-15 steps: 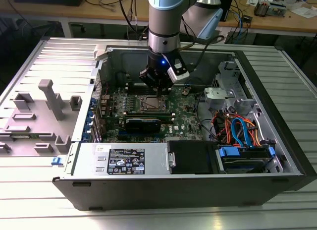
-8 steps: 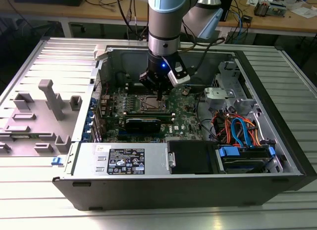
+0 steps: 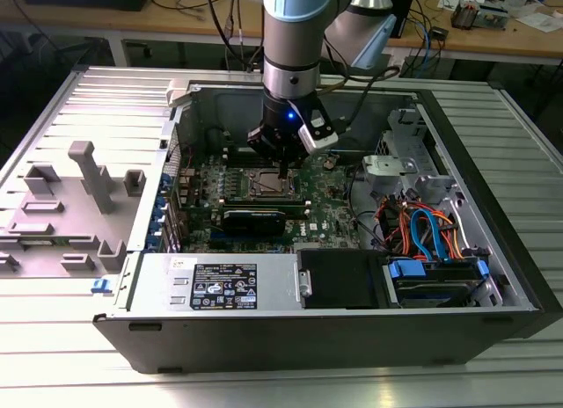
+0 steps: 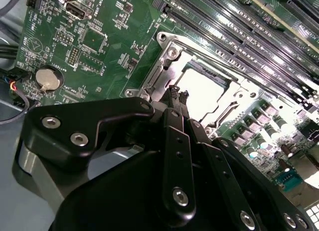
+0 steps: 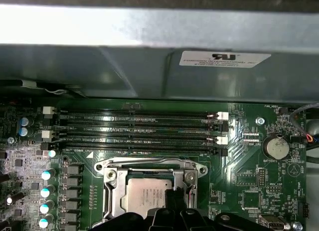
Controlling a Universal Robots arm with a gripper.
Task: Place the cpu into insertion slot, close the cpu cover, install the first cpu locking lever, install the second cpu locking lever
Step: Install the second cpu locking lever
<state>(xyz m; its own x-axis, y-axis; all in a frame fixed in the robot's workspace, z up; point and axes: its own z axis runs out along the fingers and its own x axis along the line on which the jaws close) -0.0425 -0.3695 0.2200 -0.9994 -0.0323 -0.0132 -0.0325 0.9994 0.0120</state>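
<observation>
Claw over the cpu

The claw looks pinched narrow, its tips right at the cpu, which lies flat in the insertion slot on the green board. White labels are too small to read.

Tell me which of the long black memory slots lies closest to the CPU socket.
The memory slot running right along the socket's metal frame in the first wrist view, on the side away from the case wall. The other three lie beyond it, toward that wall.
</observation>
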